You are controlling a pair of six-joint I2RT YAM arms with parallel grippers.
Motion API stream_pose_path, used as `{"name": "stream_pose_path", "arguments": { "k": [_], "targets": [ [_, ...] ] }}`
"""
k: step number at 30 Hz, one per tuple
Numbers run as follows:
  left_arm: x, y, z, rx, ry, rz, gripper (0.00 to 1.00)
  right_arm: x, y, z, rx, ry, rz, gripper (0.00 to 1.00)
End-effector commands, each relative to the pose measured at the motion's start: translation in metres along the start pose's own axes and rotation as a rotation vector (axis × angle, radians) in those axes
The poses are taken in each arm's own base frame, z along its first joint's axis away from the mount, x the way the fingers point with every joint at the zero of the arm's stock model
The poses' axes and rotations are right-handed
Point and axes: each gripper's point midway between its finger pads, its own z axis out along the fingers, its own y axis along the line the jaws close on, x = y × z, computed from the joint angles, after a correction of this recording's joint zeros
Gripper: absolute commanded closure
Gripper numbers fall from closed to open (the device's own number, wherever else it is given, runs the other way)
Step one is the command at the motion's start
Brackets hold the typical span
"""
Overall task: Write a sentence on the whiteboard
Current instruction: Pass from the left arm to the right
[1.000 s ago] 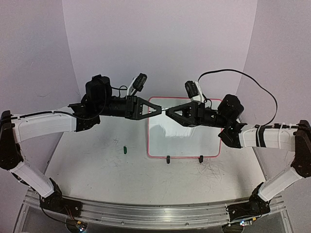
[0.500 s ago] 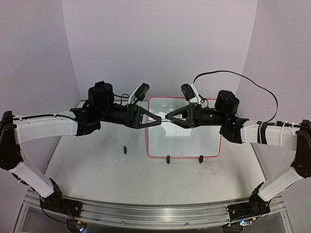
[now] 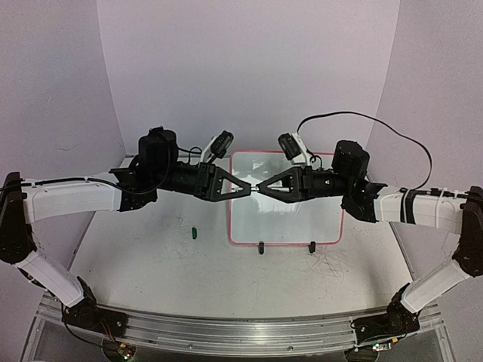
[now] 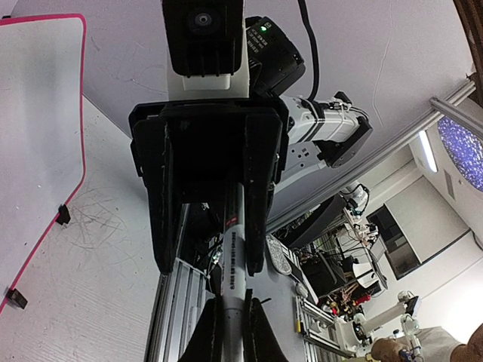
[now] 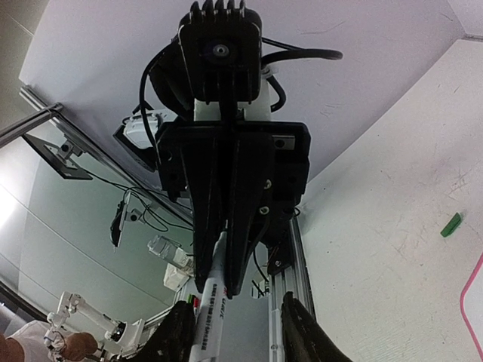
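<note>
Scuffed tabletop (image 3: 151,264) carries the whiteboard (image 3: 302,222), which lies right under two arms meeting tip to tip. The left gripper (image 3: 247,188) clamps a marker (image 4: 232,264) lying level, its long axis pointing at the right gripper (image 3: 263,188), whose fingers loosely straddle the far end.

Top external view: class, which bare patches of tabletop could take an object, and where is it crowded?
Free: the tabletop left of the green cap, and the strip between the feet of the whiteboard and the base rail. Crowded: above the whiteboard, where the left gripper and right gripper meet around a marker.
</note>
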Motion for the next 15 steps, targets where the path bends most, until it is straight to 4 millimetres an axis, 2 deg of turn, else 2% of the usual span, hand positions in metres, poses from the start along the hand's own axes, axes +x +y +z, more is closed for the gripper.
{"name": "stream_pose_path", "arguments": {
  "k": [1,6,15],
  "targets": [
    [-0.0058,-0.0129,0.0035,0.05,0.002,0.038,1.0,-0.0108,0.0219,-0.0012,-0.036,-0.016,-0.074,0.65],
    [-0.007,-0.0125,0.0041,0.05,0.0,0.041,1.0,-0.0112,0.0254,0.0005,-0.046,-0.015,-0.078,0.8],
    [-0.0056,-0.0087,0.0043,0.042,0.001,0.036,1.0,-0.0056,0.0299,-0.0016,-0.059,-0.001,-0.085,0.77]
  ]
}}
